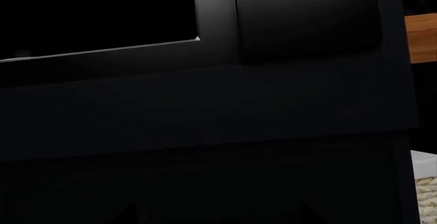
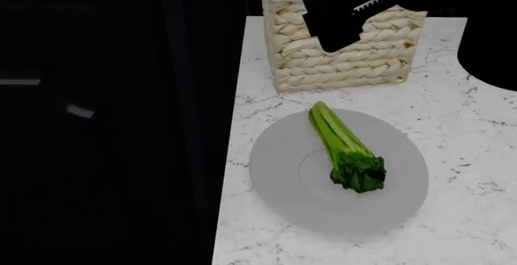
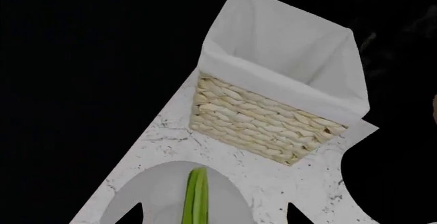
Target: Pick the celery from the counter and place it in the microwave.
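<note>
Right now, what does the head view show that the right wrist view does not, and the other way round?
Only the head view shows the whole celery, with its dark leafy tuft, lying on the full round plate, and the right gripper above the basket. Only the right wrist view looks down into the basket, showing its white lining. Both views share the basket, the plate, the pale celery stalks and the white counter. The right wrist view cuts off the tuft and most of the plate.
</note>
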{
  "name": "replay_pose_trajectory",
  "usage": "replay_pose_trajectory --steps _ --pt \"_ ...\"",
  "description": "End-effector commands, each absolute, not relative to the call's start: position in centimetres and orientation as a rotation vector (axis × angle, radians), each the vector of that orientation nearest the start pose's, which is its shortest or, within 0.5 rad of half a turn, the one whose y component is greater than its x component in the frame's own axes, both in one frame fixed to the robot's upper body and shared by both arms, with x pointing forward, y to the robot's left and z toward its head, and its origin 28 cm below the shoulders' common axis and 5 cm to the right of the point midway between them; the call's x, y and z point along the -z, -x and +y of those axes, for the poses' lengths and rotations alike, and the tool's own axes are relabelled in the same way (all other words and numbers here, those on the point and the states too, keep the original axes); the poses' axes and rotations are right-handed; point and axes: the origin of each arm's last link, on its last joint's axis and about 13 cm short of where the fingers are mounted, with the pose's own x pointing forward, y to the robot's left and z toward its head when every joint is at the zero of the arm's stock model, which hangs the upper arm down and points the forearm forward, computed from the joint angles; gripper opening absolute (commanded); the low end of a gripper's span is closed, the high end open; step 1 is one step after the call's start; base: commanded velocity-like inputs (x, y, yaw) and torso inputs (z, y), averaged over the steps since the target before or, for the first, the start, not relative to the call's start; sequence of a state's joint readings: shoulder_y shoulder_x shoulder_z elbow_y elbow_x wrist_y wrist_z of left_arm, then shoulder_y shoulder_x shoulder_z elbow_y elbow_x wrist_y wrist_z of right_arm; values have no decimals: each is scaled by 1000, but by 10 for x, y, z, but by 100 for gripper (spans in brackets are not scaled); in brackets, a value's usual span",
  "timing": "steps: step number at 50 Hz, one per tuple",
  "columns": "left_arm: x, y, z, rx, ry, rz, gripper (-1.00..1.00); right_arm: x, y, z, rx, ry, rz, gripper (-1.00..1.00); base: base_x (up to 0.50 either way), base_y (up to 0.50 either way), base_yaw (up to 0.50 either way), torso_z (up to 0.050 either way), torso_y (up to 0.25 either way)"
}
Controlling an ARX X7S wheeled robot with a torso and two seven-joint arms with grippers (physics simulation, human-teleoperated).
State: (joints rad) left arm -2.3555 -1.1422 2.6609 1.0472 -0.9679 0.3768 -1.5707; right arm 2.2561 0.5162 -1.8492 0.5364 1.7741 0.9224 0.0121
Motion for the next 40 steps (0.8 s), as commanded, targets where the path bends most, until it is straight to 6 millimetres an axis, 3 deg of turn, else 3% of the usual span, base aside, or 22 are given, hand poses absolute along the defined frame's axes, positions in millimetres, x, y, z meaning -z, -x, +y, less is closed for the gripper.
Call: replay_pose_trajectory --steps 1,23,40 --pt "-257 -124 229 -49 -103 -402 100 -402 -341 -150 -328 369 551 100 0 0 0 0 0" --pt "-257 -124 229 -42 -102 -398 100 -365 -376 -148 -299 364 632 100 0 0 0 0 0" --pt "-250 -120 233 -49 -91 -386 100 -348 -397 -146 -291 330 669 100 0 0 0 0 0"
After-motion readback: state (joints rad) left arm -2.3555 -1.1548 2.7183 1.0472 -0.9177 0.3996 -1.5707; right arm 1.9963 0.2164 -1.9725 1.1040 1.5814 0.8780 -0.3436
